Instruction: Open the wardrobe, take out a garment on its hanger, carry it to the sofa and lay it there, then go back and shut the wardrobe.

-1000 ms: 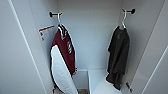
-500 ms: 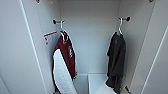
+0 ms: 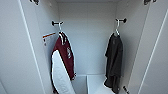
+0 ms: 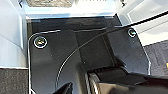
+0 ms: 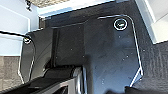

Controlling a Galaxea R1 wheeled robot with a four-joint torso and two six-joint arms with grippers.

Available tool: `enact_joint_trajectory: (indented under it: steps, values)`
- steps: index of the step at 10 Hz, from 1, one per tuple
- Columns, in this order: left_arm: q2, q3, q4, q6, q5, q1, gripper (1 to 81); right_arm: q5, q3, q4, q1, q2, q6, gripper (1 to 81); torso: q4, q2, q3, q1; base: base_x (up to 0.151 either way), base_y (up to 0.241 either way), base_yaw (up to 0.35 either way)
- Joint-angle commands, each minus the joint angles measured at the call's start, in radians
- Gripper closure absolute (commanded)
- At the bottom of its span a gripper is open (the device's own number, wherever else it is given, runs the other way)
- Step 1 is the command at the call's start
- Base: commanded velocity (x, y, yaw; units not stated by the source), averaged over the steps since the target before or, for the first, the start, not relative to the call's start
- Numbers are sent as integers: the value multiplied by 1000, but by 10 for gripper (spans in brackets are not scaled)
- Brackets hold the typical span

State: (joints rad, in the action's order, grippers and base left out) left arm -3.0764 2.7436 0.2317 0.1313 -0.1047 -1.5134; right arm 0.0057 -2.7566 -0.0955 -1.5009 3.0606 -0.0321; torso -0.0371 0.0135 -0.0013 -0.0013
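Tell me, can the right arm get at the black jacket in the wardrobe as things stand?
Probably yes. The wardrobe stands open, and the black jacket hangs on its hanger on the right side with nothing in front of it. The red jacket hangs well apart.

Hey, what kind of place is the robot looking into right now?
Most likely the inside of an open white wardrobe: a black garment and a dark red garment hang on hangers from short pegs, with white doors swung open either side.
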Motion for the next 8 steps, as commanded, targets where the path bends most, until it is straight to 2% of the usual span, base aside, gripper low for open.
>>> enact_joint_trajectory:
  steps: [1,6,8]
  values:
    - [-6,-2,6,-4,40,55,10,-56,5,2,53,2,1,10,-91,0,0,1,0,0,0]
    - [-6,-2,6,-4,40,57,10,-56,2,3,52,2,1,10,-260,0,0,1,0,0,0]
    - [-6,-1,5,-2,40,57,10,-56,2,3,52,2,1,10,-318,0,0,1,0,0,0]
